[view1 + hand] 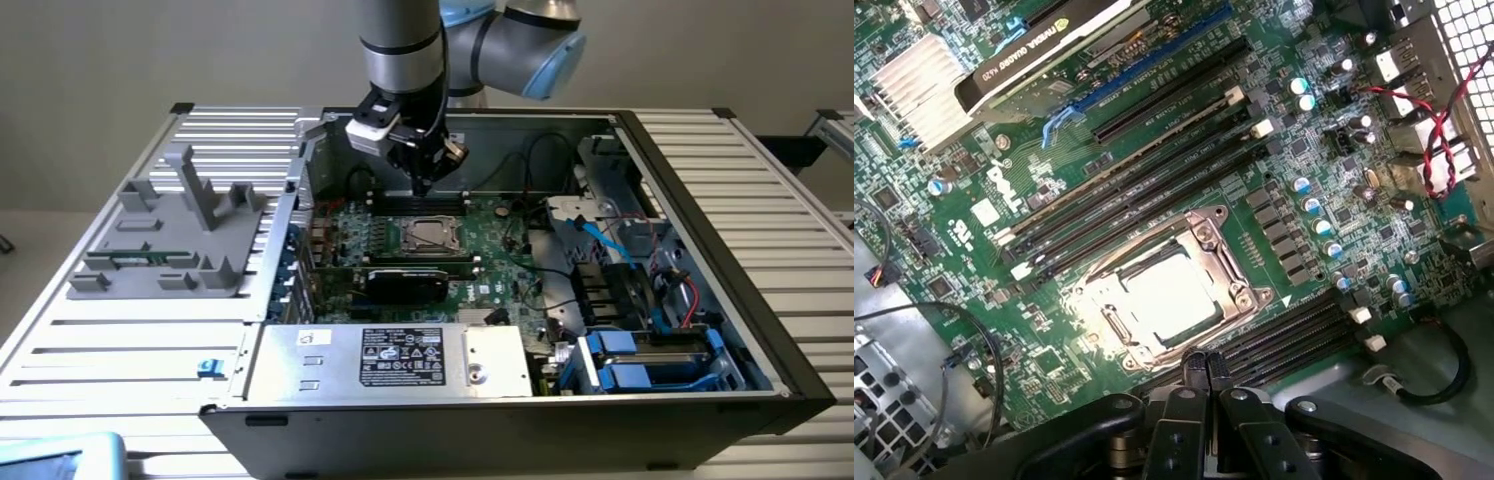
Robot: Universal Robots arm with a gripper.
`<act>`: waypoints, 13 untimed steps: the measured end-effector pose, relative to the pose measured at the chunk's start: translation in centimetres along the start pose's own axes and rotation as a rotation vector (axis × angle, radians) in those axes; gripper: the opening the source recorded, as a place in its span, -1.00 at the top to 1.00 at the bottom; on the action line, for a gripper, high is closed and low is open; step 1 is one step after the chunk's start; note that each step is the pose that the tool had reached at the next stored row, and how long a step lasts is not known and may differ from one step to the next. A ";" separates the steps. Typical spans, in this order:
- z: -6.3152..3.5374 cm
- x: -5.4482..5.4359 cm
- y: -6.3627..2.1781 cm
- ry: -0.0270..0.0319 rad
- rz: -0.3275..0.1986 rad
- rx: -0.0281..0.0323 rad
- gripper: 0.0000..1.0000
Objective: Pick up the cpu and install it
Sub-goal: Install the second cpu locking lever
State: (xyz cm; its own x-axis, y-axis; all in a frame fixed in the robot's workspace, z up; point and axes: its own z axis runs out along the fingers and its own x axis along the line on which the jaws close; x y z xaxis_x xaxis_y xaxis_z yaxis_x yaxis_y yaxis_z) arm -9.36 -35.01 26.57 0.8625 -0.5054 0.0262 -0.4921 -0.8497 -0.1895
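**End effector closed above the seated chip**

Closest to the wrist camera, the black two-fingered end effector [1204, 372] is hanging with its slim fingertips pressed together and nothing between them. Just beyond the tips, the cpu [1169, 292], a flat square chip with a shiny silver-grey metal top, is lying inside the dark square socket with its bright metal frame [1239, 288] on the green motherboard [1274, 150]. Long black memory slots [1154, 160] are running along both sides of the socket, and a black rectangular expansion card [1044, 45] is sitting further off.

In the exterior view, the end effector [422, 188] is hovering inside the open black computer case [747, 330], a little above the cpu [427, 235] and toward the case's far wall. The case is resting on a ribbed aluminium surface [120, 340], with a grey plastic fixture [174, 230] standing on the exterior view's left.

Judging from this, the chip looks already placed in its socket and the empty tool is standing clear of it. Doing this stage well probably means keeping the tips square over the chip, checking that it is sitting flat in the frame, and avoiding any sideways drag that could tilt it or catch the neighbouring slots.
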 end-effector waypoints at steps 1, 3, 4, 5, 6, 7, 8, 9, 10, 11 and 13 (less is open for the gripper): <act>0.00 0.0 0.00 -0.0034 -0.018 0.0005 0.76; 0.00 0.0 0.00 -0.0102 -0.053 0.0015 0.76; 0.00 0.0 0.00 -0.0137 -0.071 0.0019 0.76; 0.00 0.0 0.00 -0.0171 -0.089 0.0023 0.76; 0.00 0.0 0.00 -0.0207 -0.108 0.0029 0.76; 0.00 0.0 0.00 -0.0241 -0.125 0.0033 0.76; 0.00 0.0 0.00 -0.0276 -0.143 0.0038 0.76; 0.00 0.0 0.00 -0.0311 -0.161 0.0044 0.76; 0.00 0.0 0.00 -0.0345 -0.179 0.0048 0.76; 0.00 0.0 0.00 -0.0379 -0.196 0.0052 0.76; 0.00 0.0 0.00 -0.0447 -0.232 0.0062 0.76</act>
State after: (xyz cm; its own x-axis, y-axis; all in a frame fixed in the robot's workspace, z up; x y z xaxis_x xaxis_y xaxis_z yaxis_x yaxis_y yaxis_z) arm -9.36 -35.01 26.58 0.9568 -0.2896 0.0262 -0.2797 -0.9412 -0.1895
